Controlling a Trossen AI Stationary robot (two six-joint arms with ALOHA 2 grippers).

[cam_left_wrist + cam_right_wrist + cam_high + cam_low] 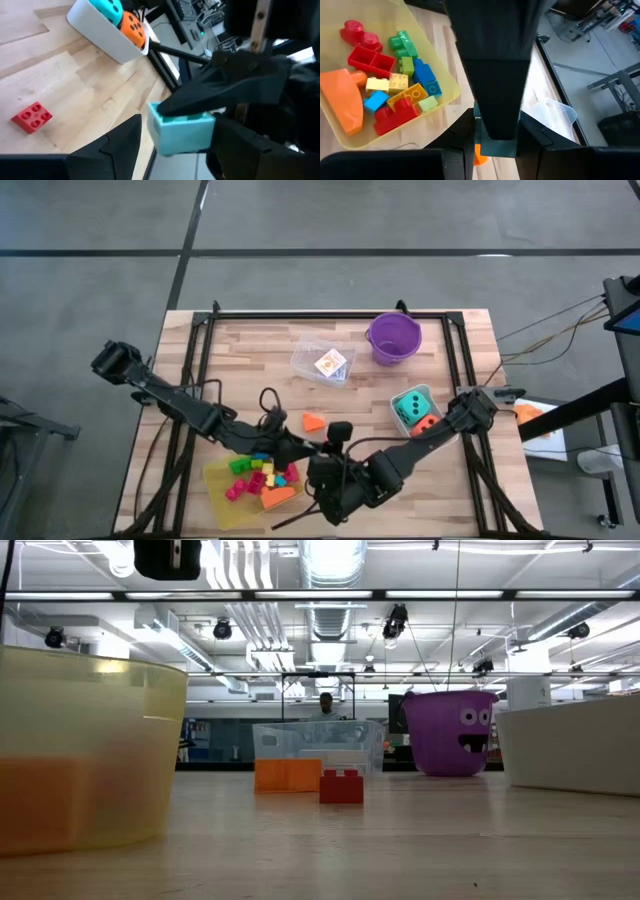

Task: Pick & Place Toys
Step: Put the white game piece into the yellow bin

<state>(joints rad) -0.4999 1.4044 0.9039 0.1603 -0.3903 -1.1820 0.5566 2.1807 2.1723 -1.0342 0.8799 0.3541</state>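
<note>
Fingers [120, 150] of the left gripper [176, 145] stand on either side of a pale blue brick [182, 131], spanning its long side. One finger touches it, the other is very close, and I cannot tell whether they are pressing. The right gripper [495, 140] meets it from the opposite side, its fingers closed on the same brick across the narrow way (a hand-over, by the look of it). The brick hangs in the air over the table [250, 350], just beside the yellow tray [447, 85], which already holds a heap of coloured bricks [395, 85] and an orange wedge [342, 102].

Judging by its look, the brick is hollow hard plastic: light, stiff and not fragile, but smooth-sided, so it could twist or slip if pinched near a corner. The flat opposite faces are the best place to hold, squarely and at mid-height. With two grippers crowding one small piece, whichever lets go should open cleanly so as not to drag it.

Farther out, a red brick [31, 116] lies alone on the wood. Beyond it a white tub [100, 35] holds a teal die [110, 6] and an orange die [132, 25].
</note>
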